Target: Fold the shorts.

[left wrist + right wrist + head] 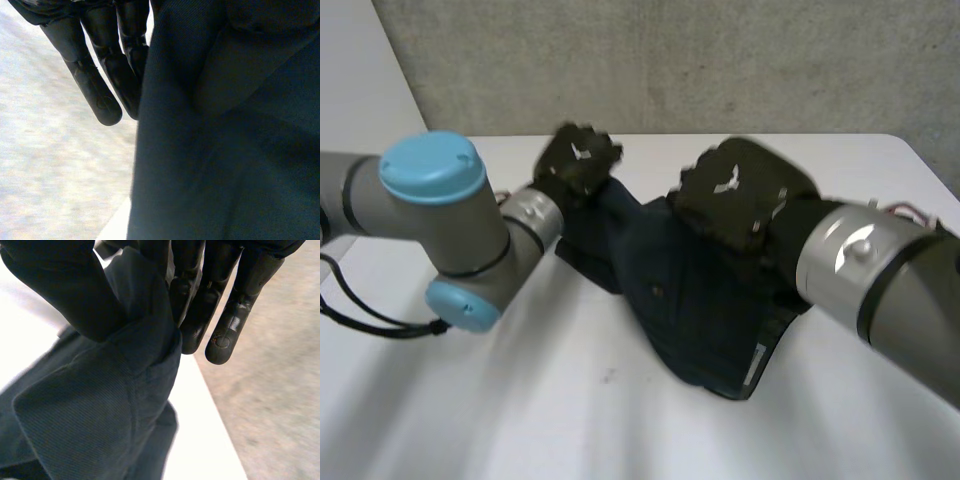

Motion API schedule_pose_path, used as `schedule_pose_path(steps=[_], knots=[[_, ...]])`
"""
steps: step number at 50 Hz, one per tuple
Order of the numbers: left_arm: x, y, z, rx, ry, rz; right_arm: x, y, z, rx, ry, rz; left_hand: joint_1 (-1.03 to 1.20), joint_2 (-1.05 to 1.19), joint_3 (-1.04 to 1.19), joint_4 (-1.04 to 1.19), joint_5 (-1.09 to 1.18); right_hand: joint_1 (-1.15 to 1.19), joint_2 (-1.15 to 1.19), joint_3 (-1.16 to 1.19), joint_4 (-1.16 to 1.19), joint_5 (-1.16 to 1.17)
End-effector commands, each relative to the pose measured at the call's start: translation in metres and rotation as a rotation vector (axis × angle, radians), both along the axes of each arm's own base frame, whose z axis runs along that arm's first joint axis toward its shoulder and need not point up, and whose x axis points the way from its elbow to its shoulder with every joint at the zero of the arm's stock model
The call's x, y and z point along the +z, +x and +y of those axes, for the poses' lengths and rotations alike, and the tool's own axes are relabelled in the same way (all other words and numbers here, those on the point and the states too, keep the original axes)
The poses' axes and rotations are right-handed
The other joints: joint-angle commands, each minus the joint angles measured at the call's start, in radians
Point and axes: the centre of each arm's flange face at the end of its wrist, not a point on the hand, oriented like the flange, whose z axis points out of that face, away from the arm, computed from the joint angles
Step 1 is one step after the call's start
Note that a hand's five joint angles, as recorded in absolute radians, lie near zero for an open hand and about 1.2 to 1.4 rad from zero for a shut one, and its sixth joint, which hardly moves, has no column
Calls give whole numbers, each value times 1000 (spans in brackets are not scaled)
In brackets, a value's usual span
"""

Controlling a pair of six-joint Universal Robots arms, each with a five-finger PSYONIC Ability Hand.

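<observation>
The dark navy shorts (695,300) lie crumpled on the white table (520,400), their far edge raised. My left hand (578,160) is at the far left end of that edge. In the left wrist view its straight fingers (100,75) stand against the hanging cloth (225,150), and its thumb lies over the cloth, pinching it against them. My right hand (735,190) is at the far right end. In the right wrist view its thumb (60,285) and fingers (235,315) pinch a fold of the shorts (95,410) between them.
A grey wall (670,60) rises just behind the table's far edge. The table's right edge runs past my right hand, with grey floor (280,390) beyond it. Bare table surface lies in front of the shorts.
</observation>
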Motion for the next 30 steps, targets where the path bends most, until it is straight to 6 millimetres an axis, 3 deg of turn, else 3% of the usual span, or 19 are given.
schedule_pose_path(steps=[1, 3, 4, 5, 8, 9, 12, 15, 19, 23, 24, 27, 28, 30], knots=[[90, 12, -30, 212, -277, 145, 41, 20, -71, -186, -226, -155, 240, 210, 215, 209, 277, 417, 229, 218, 208, 250], [113, 8, -29, 206, -346, 174, 61, 26, -86, -218, -307, -221, 240, 210, 215, 209, 277, 417, 229, 218, 208, 250], [124, 6, -28, 203, -378, 190, 85, 33, -99, -235, -413, -306, 240, 210, 215, 209, 277, 417, 229, 218, 208, 250], [149, 6, -28, 205, -454, 233, 97, 36, -104, -242, -470, -348, 240, 210, 215, 209, 277, 417, 229, 218, 208, 250], [189, 9, -26, 216, -586, 325, 143, 44, -113, -236, -694, -545, 240, 210, 215, 209, 277, 417, 229, 218, 208, 250], [211, 11, -21, 228, -671, 387, 151, 44, -112, -230, -738, -584, 240, 210, 215, 209, 277, 417, 229, 218, 208, 250], [235, 19, -15, 268, -761, 469, 172, 44, -107, -204, -879, -686, 240, 210, 215, 209, 277, 417, 229, 218, 208, 250], [254, 26, -1, 322, -808, 551, 167, 44, -107, -178, -896, -696, 240, 210, 215, 209, 277, 417, 229, 218, 208, 250], [224, 25, 7, 343, -698, 503, 129, 50, -102, -92, -810, -594, 240, 210, 215, 209, 277, 417, 229, 218, 208, 250], [174, 32, 18, 346, -555, 387, 76, 53, -96, -8, -679, -475, 240, 210, 215, 209, 277, 417, 229, 218, 208, 250], [148, 35, 23, 346, -488, 331, 48, 55, -94, 30, -611, -423, 240, 210, 215, 209, 277, 417, 229, 218, 208, 250], [105, 40, 33, 346, -384, 244, 17, 55, -89, 56, -524, -362, 240, 210, 215, 209, 277, 417, 229, 218, 208, 250], [76, 44, 41, 342, -314, 185, -4, 54, -86, 58, -453, -319, 240, 210, 215, 209, 277, 417, 229, 218, 208, 250], [47, 48, 50, 338, -245, 128, -28, 52, -82, 62, -363, -258, 240, 210, 215, 209, 277, 417, 229, 218, 208, 250]])
